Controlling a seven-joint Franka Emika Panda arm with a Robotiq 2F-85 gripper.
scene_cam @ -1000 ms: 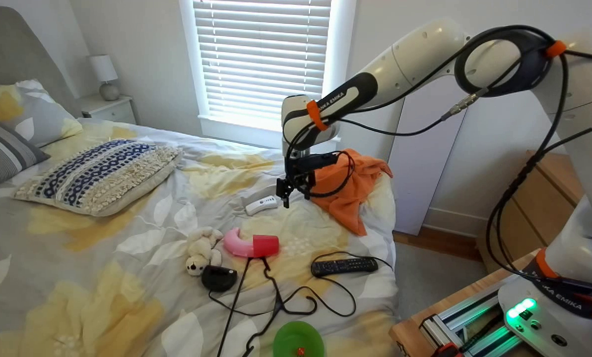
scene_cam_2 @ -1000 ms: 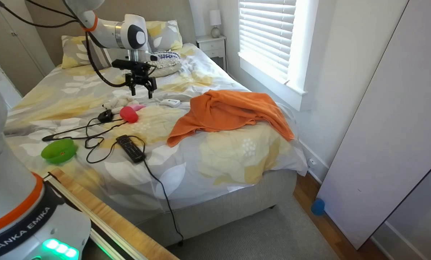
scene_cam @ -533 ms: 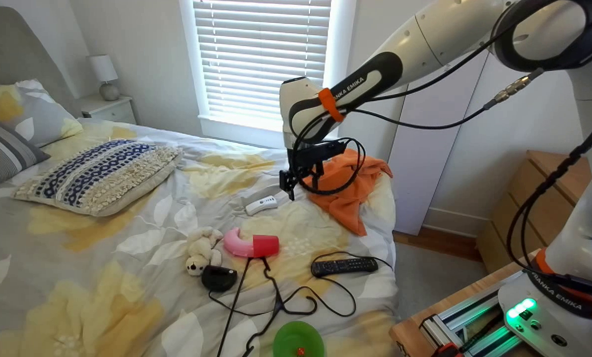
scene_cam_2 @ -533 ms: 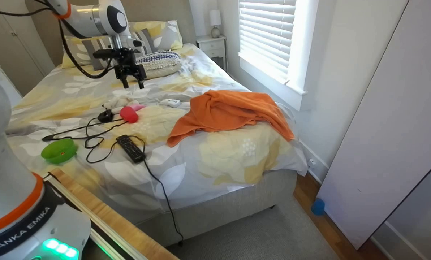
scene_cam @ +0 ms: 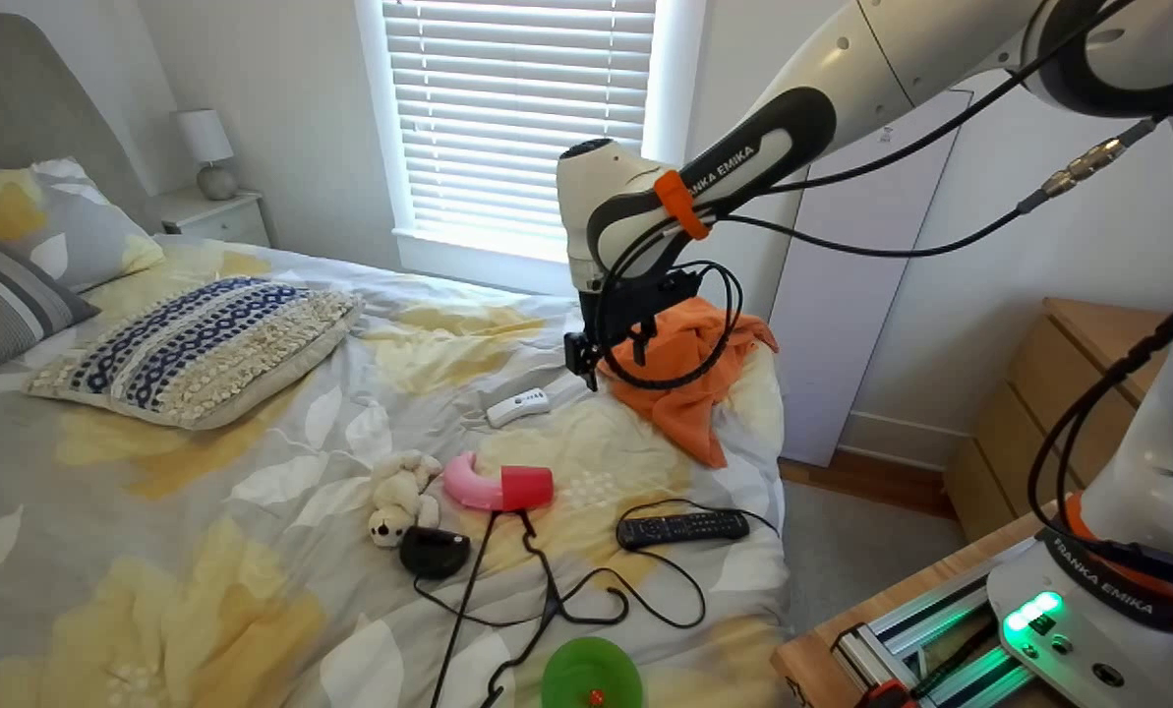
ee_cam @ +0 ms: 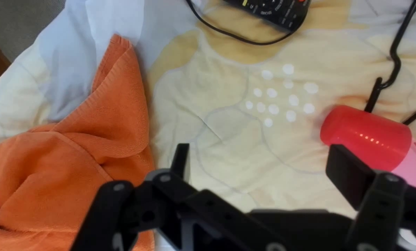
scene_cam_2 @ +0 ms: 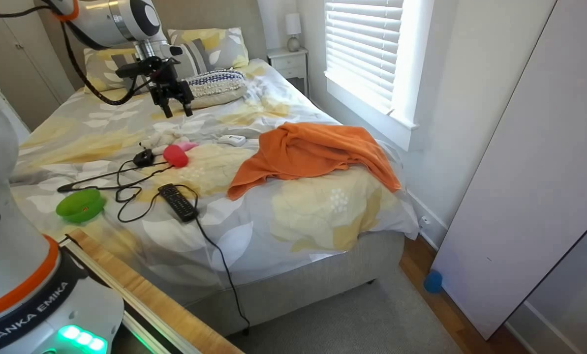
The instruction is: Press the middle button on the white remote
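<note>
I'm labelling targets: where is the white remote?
In an exterior view, the white remote lies on the bed, left of the orange cloth and beyond the pink-red object.

Franka Emika Panda arm arched high, Robotiq gripper spread in mid-air

In an exterior view the elbow sits high, partly cut off at the top, and the forearm slants down from it to the wrist. The arm's base carries a row of green lights (its dark collar is lettered FRANKA EMIKA). Below the wrist the gripper hangs with its fingers pointing downward, leaning slightly off plumb in both exterior views. In the wrist view the two fingers stand well apart, a wide gap between them, and the black linkage fills much of the bottom.
</note>
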